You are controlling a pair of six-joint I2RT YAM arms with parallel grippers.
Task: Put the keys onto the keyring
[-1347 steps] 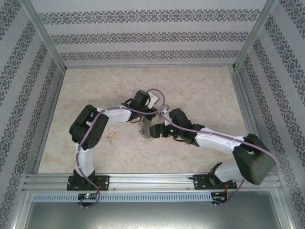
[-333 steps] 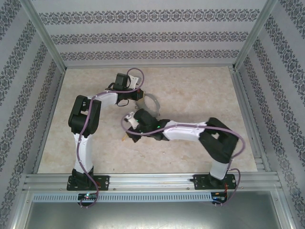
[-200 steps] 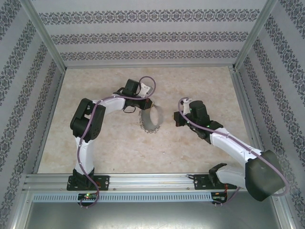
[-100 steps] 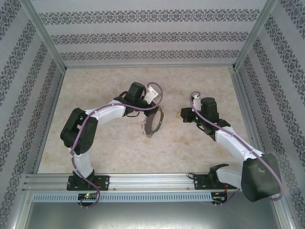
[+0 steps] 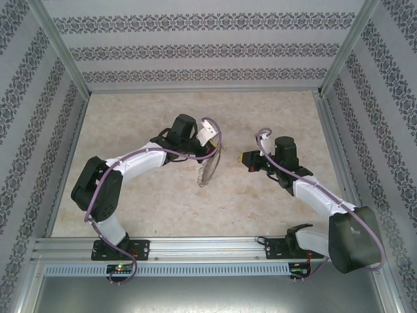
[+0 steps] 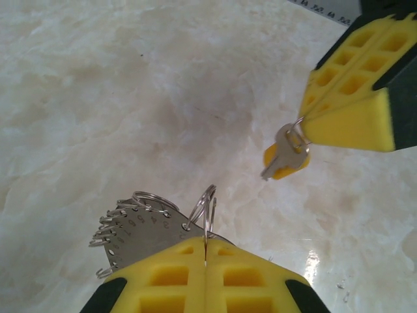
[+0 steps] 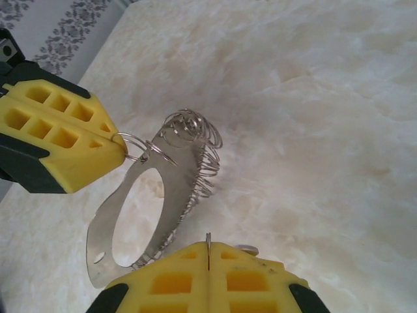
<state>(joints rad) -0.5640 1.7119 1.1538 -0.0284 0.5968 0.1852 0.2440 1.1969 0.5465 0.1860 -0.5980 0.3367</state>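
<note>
My left gripper is shut on a small split ring fixed to the keyring, a flat grey metal hoop fringed with small silver rings. In the top view the keyring hangs edge-on below the left gripper, above the table's middle. To its right, my right gripper is shut on the thin ring of the key, which has a silver head and blade with a yellow tag behind and dangles from the right gripper's fingertips. A hand's width of table separates the key and the keyring.
The marble-patterned table is boxed in by patterned walls with metal rails at the sides and front. Both arms reach in from the near edge toward the middle.
The left gripper has shifted a little to the right and turned the keyring from a broad oval to nearly edge-on. The right gripper, with the key, has edged slightly toward it.
</note>
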